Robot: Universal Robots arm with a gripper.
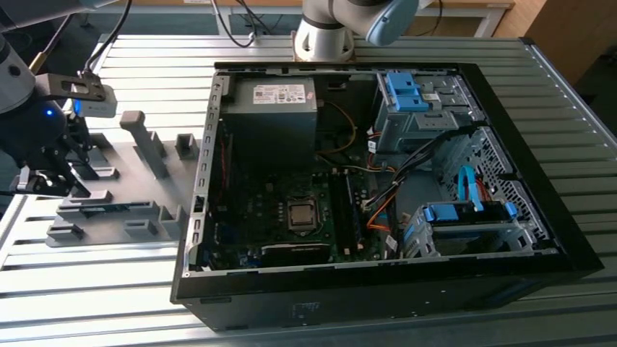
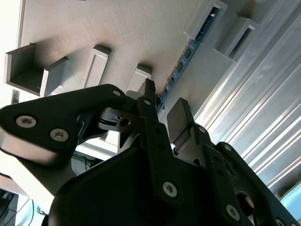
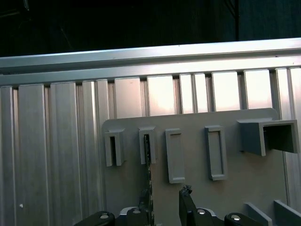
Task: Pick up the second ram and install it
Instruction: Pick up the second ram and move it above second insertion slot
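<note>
Pick-up step, I judge: I'm straddling the ram [image 2: 186,54] w/ my gripper [image 2: 163,101], jaws partly open, gripping nothing yet. Ram's standing on edge in the tray [image 2: 117,28], beside the PC [image 1: 386,181]. Next move's calling for an even squeeze on its flat faces. Count: 1 ram, 1 tray, 2 fingers [image 2: 181,115].

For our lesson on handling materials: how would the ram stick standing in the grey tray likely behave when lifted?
The ram looks thin and flat, so probably stiff but light. It stands on edge in slots of the tray, so a sideways push might bend or jam it.
</note>
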